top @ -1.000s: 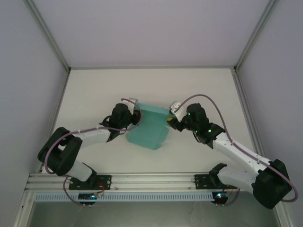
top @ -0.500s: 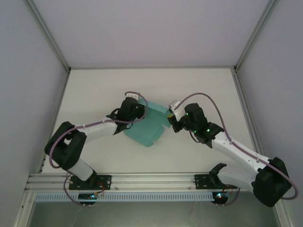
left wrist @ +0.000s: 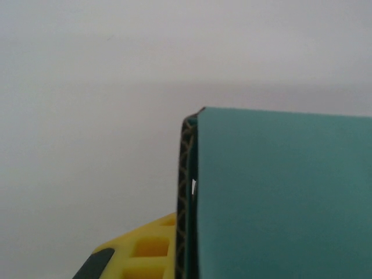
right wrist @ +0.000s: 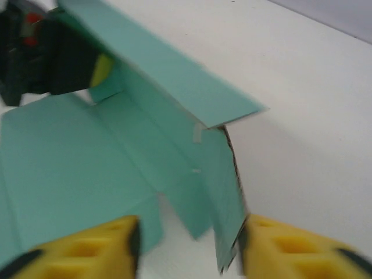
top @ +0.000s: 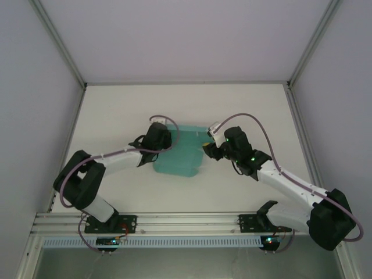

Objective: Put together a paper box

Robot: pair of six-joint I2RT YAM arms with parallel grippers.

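The paper box (top: pixel 177 154) is a teal card sheet with flaps, lying partly folded in the middle of the table. My left gripper (top: pixel 164 137) is shut on its left edge; in the left wrist view the card (left wrist: pixel 279 197) hides all but one yellow finger (left wrist: pixel 139 253). At the sheet's right side, my right gripper (top: pixel 207 150) is open. Its yellow fingers (right wrist: pixel 87 250) stand wide apart in the right wrist view, with hanging flaps of the box (right wrist: pixel 87 157) between them. One flap edge (right wrist: pixel 232 232) lies against the right finger (right wrist: pixel 290 250), and a long panel (right wrist: pixel 168 75) is raised above.
The white table (top: pixel 244 110) has free room behind and on both sides of the sheet. Grey walls and metal frame posts (top: pixel 75 75) bound the workspace. The arm bases sit on the rail (top: pixel 186 221) at the near edge.
The right gripper's jaws have opened after pinching shut. The left gripper has swung the sheet so its far edge lies level, and the sheet sits slightly further left.
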